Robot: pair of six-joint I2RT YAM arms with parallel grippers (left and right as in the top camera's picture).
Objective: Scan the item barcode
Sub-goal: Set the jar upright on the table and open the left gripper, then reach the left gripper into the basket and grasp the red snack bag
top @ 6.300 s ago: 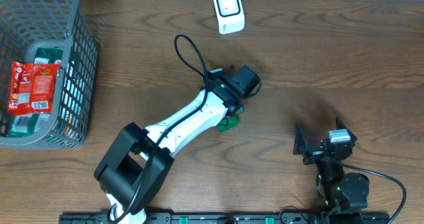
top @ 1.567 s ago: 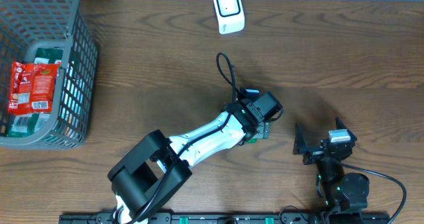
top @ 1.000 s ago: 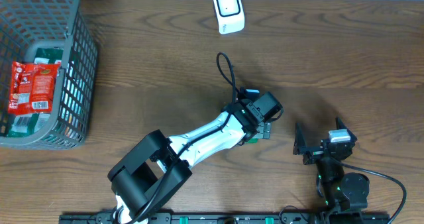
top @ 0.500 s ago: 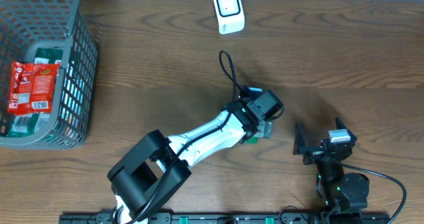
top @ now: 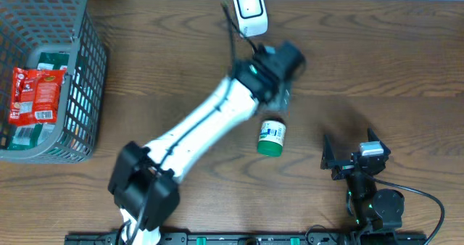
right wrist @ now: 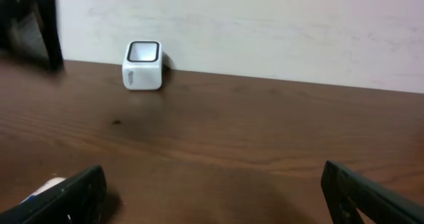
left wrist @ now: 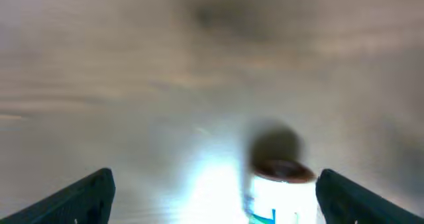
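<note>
While the green-capped bottle (top: 272,138) is lying on its side at centre frame, below the scanner (top: 249,11), the left gripper (left wrist: 212,181) is hanging wide up-frame of it; the right gripper (right wrist: 213,171) is idling wide at lower right. Gripping the body, label uncovered, is looking wisest.

Left pincer (left wrist: 215,184) apparently off bottle (top: 272,138) now

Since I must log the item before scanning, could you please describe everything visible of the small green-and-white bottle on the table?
The bottle is a small cylinder with a white label printed in blue and green and a green end toward the robot. It appears to lie on its side on the wooden table, right of centre. Only the table touches it; the open left tool is apart from it.
</note>
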